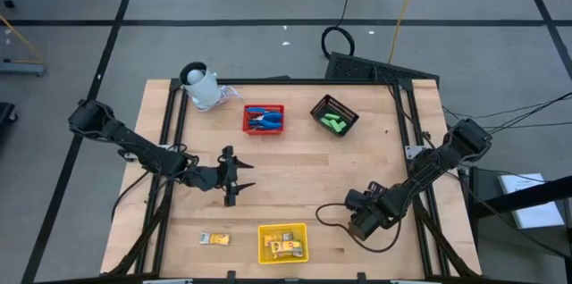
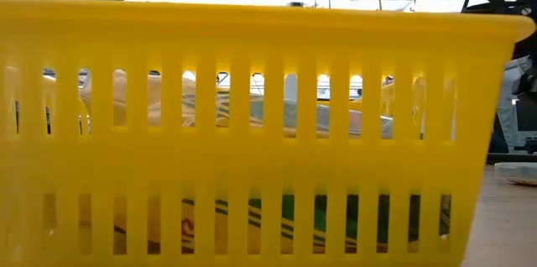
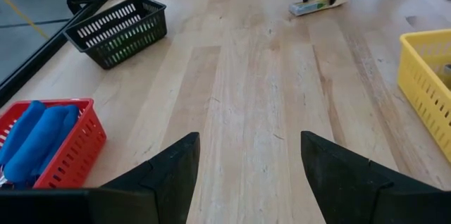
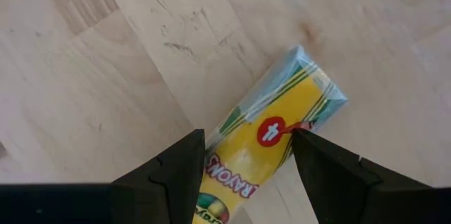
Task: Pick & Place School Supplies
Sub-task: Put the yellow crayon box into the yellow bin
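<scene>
Two dark jointed arms reach in over the counter from opposite side edges. The left arm stretches from the left edge toward the middle, its left pincer (image 1: 234,179) held low with both fingers (image 3: 165,175) spread wide apart. The right arm angles from the right edge toward the near edge, folded low. Its right pincer (image 1: 356,223) points down at the counter, fingers (image 4: 176,168) parted.
</scene>
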